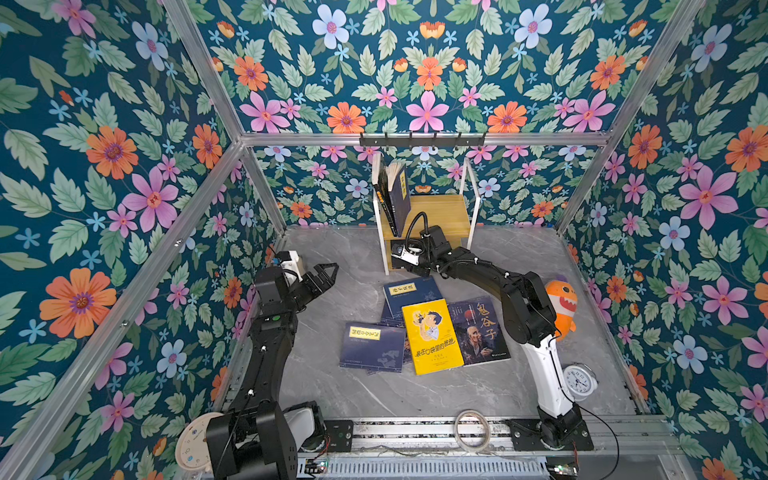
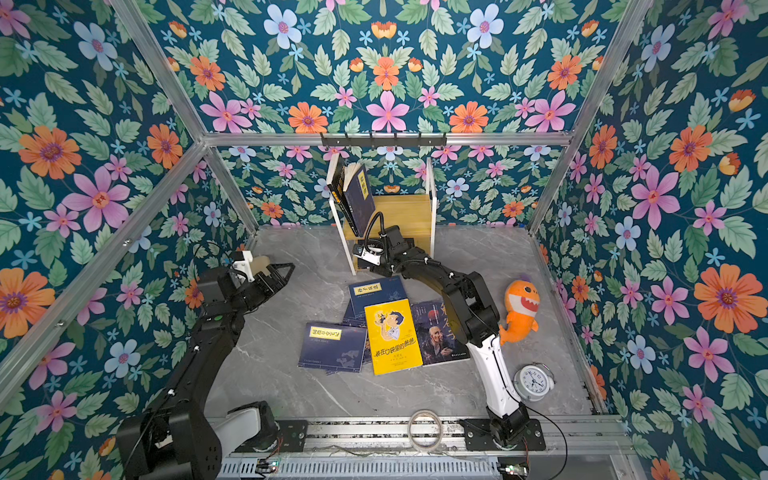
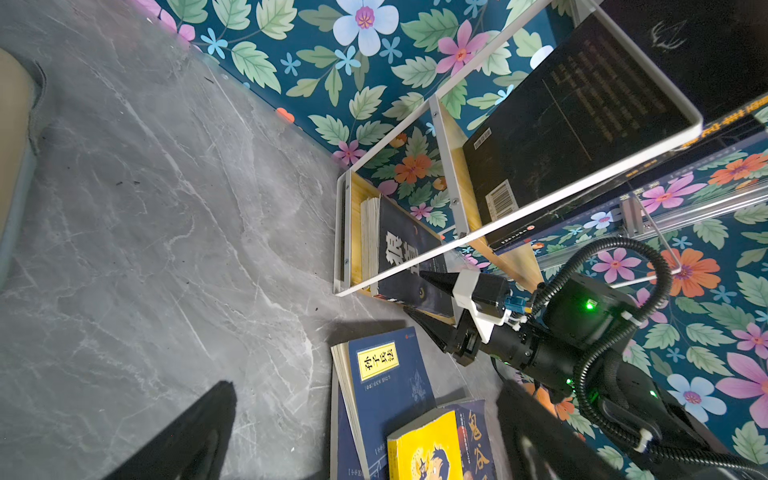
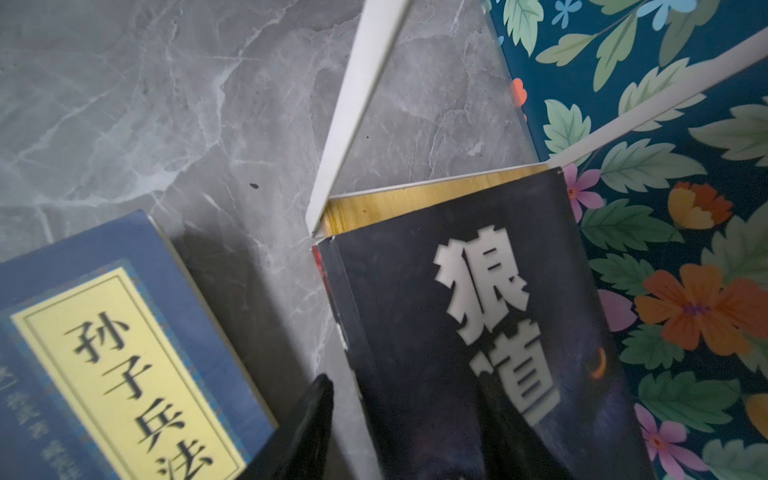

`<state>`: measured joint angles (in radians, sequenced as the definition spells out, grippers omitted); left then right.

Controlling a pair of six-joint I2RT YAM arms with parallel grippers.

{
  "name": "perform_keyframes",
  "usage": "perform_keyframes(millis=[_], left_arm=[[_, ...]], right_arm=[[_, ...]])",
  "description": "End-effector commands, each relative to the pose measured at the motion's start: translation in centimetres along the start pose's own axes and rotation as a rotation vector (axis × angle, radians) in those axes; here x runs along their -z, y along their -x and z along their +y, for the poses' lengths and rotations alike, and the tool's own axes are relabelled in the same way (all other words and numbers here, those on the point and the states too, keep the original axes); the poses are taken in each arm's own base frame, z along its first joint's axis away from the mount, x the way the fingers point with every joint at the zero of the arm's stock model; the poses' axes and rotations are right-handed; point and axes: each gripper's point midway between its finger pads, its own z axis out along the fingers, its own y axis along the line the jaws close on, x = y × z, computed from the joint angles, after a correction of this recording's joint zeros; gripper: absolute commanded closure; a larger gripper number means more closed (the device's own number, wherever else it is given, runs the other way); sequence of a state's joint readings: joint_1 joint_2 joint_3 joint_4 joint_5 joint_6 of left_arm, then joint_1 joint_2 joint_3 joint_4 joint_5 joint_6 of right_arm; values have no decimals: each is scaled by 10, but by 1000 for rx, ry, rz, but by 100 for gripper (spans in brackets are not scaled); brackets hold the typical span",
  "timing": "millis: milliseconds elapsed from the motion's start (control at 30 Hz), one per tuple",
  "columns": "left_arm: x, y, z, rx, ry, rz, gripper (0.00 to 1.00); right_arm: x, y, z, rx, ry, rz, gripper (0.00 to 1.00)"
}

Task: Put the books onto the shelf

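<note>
Currently the right gripper (image 3: 412, 291) straddles the wolf-face book (image 4: 457, 332) on the lower board of the shelf (image 1: 440, 212), jaws apart, not pinching. Left gripper (image 1: 330, 274) hangs spread; other books (image 1: 432, 336) lie on the table (image 1: 332, 386).

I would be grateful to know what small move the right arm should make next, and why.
Probably draw the right gripper straight back from the shelf. Its jaws stand open astride the near edge of the wolf book, which already lies flat on the lower board, while the yellow book lies unshelved.
</note>
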<state>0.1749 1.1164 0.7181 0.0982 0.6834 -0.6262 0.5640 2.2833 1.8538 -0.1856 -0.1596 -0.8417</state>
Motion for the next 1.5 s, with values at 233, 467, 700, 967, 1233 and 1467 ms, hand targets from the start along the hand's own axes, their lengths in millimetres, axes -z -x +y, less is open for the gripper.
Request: perform_keyframes(millis=[233,467,700,967,1233,1467], left_arm=[[1,2,-2,-15,-7,-11,0],[0,2,-2,-17,-7,-9,0],[0,0,0,-13,-4,-6,0],[-1,0,0,-13,-3,-7,0],[0,-3,0,-74,6,16,0],[-1,-14,-2,-281,52,124,0]], right_arm=[[-9,4,-10,-15,-46,-9,46],[-15,1,-10,-17,-54,1,50],[-18,2,-13,-24,-65,-1,54],[-15,5,-16,-26,-65,-10,55],[27,22,-5,-39,-16,-53,46],[96,41,25,-137,14,-127,43]])
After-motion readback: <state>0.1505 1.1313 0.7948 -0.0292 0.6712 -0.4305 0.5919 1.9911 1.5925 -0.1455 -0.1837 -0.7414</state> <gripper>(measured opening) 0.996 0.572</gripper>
